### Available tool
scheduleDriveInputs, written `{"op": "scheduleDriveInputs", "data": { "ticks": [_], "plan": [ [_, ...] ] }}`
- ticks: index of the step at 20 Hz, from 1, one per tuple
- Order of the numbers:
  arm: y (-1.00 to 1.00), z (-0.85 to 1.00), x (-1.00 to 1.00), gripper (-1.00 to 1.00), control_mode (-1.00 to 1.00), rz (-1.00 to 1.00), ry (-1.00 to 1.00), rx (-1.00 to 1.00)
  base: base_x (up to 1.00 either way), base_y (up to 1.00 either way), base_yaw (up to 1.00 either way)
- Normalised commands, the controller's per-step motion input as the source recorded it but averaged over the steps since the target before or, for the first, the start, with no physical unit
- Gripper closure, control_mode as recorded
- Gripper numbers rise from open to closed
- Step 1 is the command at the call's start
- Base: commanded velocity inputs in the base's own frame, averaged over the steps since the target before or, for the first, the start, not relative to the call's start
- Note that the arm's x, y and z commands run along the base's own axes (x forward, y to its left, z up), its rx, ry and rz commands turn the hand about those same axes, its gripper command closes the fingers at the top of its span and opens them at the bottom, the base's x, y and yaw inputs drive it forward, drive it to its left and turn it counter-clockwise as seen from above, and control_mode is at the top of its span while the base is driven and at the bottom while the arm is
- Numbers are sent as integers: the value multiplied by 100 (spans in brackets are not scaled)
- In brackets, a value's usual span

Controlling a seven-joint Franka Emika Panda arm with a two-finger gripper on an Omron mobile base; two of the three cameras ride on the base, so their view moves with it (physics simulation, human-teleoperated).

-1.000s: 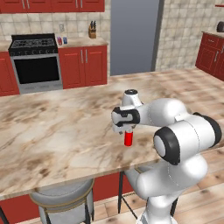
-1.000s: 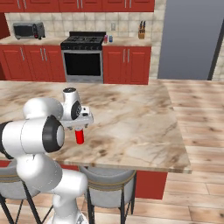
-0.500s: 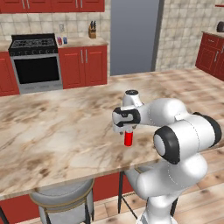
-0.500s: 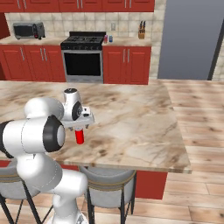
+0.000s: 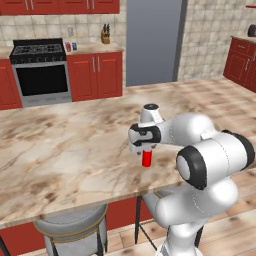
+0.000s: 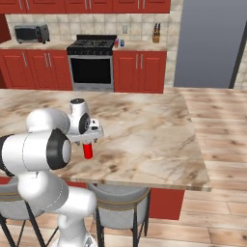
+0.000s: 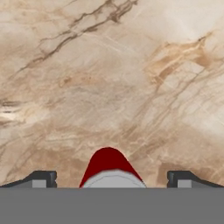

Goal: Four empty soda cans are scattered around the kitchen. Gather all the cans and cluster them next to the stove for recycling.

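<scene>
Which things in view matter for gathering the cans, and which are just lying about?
Belongs to the job:
- red soda can upright on the island counter, under the open gripper
- two small cans on the back counter beside the stove

Just lying about:
- knife block
- toaster oven
- stools

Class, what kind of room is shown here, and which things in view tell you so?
A home kitchen: a black gas stove between red cabinets, a toaster oven, and a marble island counter.
</scene>
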Motion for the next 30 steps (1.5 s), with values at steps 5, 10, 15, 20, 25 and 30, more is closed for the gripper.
{"op": "scheduleDriveInputs", "data": {
  "ticks": [5, 10, 15, 20, 25, 30],
  "plan": [
    [0, -1, -4, -100, -100, 0, 0, 0, 0, 0, 0],
    [0, -1, 0, -100, -100, 0, 0, 0, 0, 0, 0],
    [0, -5, 0, -100, -100, 0, 0, 0, 0, 0, 0],
    [0, -8, 0, -100, -100, 0, 0, 0, 0, 0, 0],
    [0, -11, 0, -100, -100, 0, 0, -1, 0, 0, 0],
    [0, -2, 0, 100, -100, 0, 0, 0, 0, 0, 0]
  ]
}}
